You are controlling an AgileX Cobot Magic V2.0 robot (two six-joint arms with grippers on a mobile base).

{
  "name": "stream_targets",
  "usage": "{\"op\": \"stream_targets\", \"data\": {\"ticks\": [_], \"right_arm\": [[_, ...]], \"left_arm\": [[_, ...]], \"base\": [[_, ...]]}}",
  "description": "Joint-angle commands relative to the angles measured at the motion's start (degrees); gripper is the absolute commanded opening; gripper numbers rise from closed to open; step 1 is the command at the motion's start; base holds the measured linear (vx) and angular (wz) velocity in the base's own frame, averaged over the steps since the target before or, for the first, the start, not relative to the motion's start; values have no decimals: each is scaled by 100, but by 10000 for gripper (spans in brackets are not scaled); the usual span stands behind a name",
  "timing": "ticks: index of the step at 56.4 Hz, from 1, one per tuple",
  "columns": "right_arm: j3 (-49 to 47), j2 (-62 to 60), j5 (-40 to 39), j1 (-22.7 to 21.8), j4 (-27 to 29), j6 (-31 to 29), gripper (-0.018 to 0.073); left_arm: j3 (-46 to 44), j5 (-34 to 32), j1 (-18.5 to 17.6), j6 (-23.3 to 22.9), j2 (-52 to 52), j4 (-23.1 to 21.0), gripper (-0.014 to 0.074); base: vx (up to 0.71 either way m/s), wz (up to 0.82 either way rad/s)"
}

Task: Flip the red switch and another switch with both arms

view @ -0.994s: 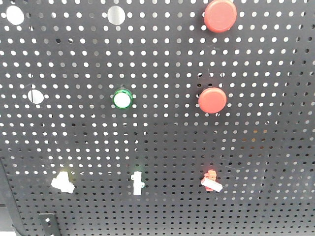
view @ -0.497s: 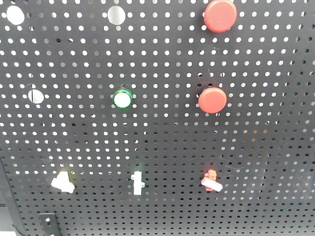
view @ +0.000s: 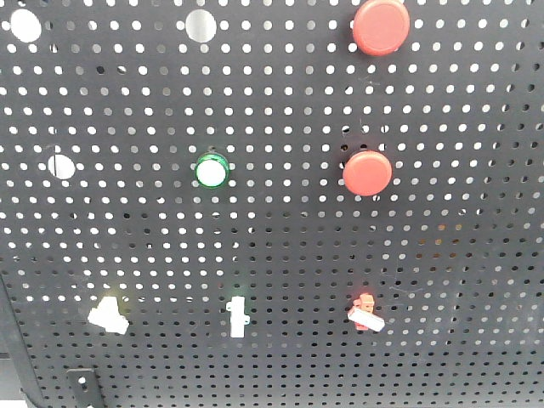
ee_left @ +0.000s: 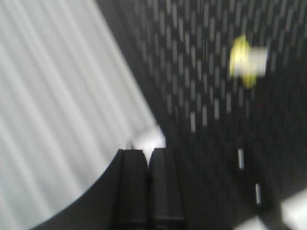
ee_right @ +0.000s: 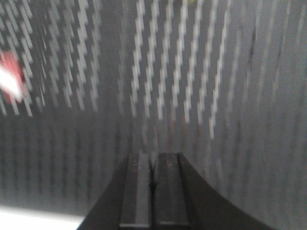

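Observation:
The red switch (view: 365, 312), a tiny red base with a white lever, sits low right on the black pegboard (view: 289, 246). The pale yellow switch (view: 108, 314) sits low left on the same row. In the left wrist view the yellow switch (ee_left: 247, 61) appears blurred, up and right of my left gripper (ee_left: 147, 152), whose fingers are shut with nothing between them. In the right wrist view the red switch (ee_right: 10, 81) is a blur at the far left, well away from my right gripper (ee_right: 152, 156), also shut and empty. Neither gripper shows in the front view.
A green-based toggle (view: 237, 316) stands between the two switches. Above are a green round button (view: 211, 171) and two big red push buttons (view: 367, 172) (view: 381, 26). A pale surface (ee_left: 53, 105) lies left of the board's edge in the left wrist view.

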Motion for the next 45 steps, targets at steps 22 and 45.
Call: {"op": "stream_targets", "data": {"ticks": [22, 45], "right_arm": [[-2825, 1781, 703, -26, 138, 260, -6], [-2833, 2978, -7, -26, 163, 265, -6]], "left_arm": [[-2590, 1235, 8, -625, 861, -522, 2], [-2596, 723, -3, -854, 2361, -702, 2]], "base": [[0, 0], [0, 0]]}}
